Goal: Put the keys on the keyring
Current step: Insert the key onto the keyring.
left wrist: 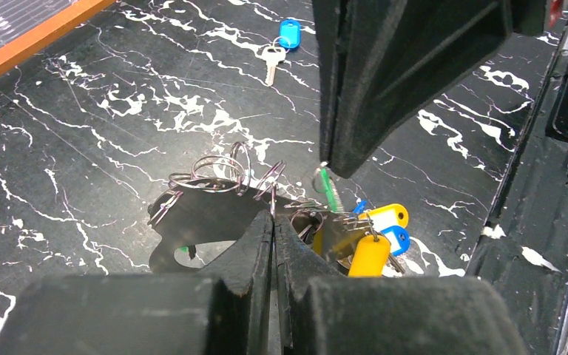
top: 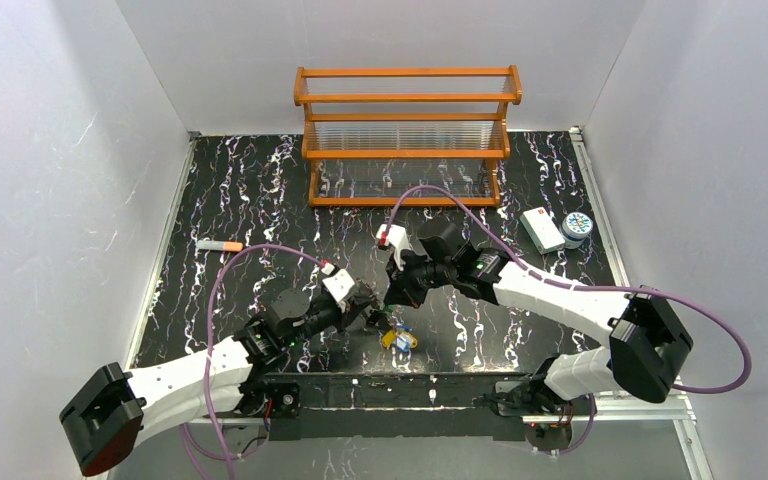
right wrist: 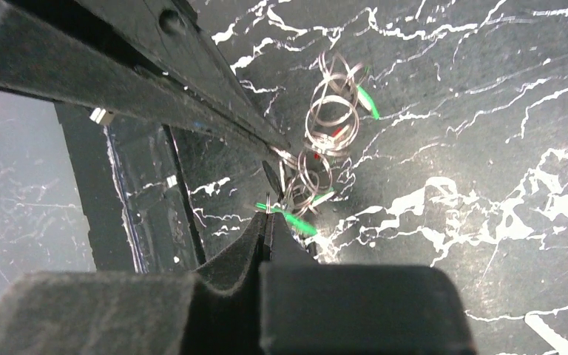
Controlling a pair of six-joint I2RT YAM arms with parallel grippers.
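Keys [left wrist: 381, 229] with yellow and blue tags hang beside the left gripper [left wrist: 274, 222], clenched on the silver wire keyring [left wrist: 218, 174]; right gripper [right wrist: 266, 218] pinches a green-tagged key [right wrist: 288, 220]; a blue-tagged key [left wrist: 281, 44] lies beyond, loose.

The table [top: 260, 190] is black with white marble veining. An orange wooden rack [top: 407, 135] stands at its far edge. To the right lie a white rectangular box [top: 541, 229] and, just beside it, a round patterned tin [top: 577, 228]. An orange-tipped grey stick [top: 219, 245] lies near the left edge. A blue-tagged key [left wrist: 281, 46] lies flat on its own (seen only from the left wrist). Toward the near edge is a key bunch [top: 400, 338] with yellow and blue tags; whether it rests on the table cannot be told.
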